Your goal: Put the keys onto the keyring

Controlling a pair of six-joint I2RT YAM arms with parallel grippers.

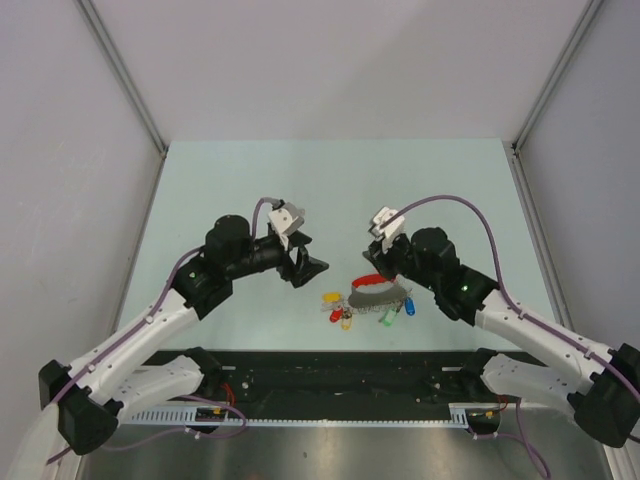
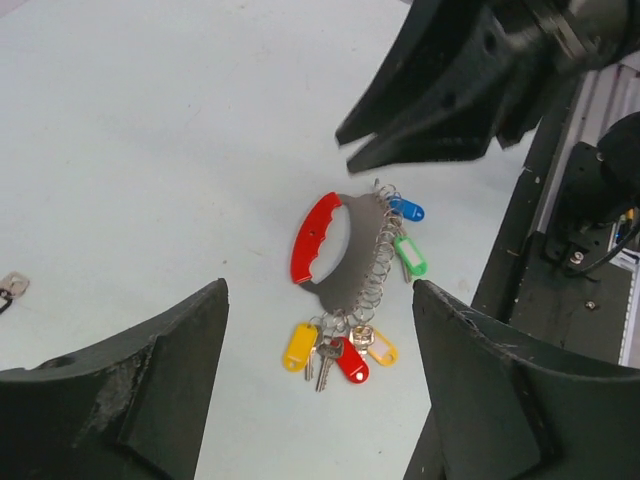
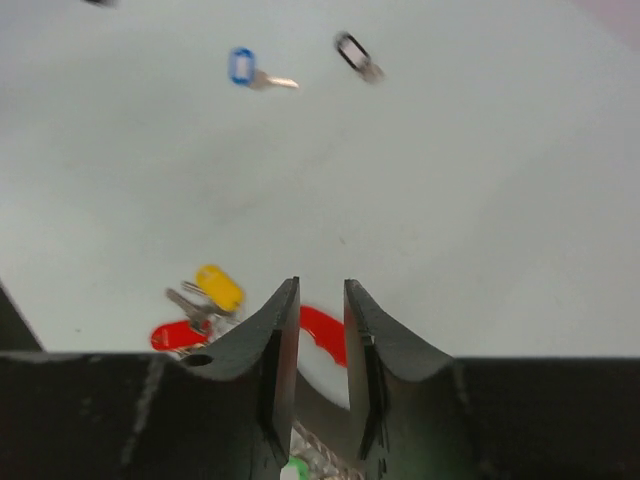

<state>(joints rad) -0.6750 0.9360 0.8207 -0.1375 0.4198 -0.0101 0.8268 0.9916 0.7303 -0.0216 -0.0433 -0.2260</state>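
Over the keyring (image 2: 352, 250), right fingers (image 3: 272, 335) stand barely parted, left fingers (image 2: 130, 400) spread wide nearby.

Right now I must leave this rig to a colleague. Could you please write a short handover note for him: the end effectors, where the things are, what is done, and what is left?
Left end effector: open wide, empty, above the table beside the keyring.
Right end effector: jaws slightly apart, nothing gripped, just over the keyring.
Keyring: lies flat on the table, with a cluster of tagged keys on it.
Blue-tagged key and black-tagged key: loose on the table, apart from the keyring.
Done: neither loose key is on the keyring yet.
Left: pick up each loose key and thread it on.
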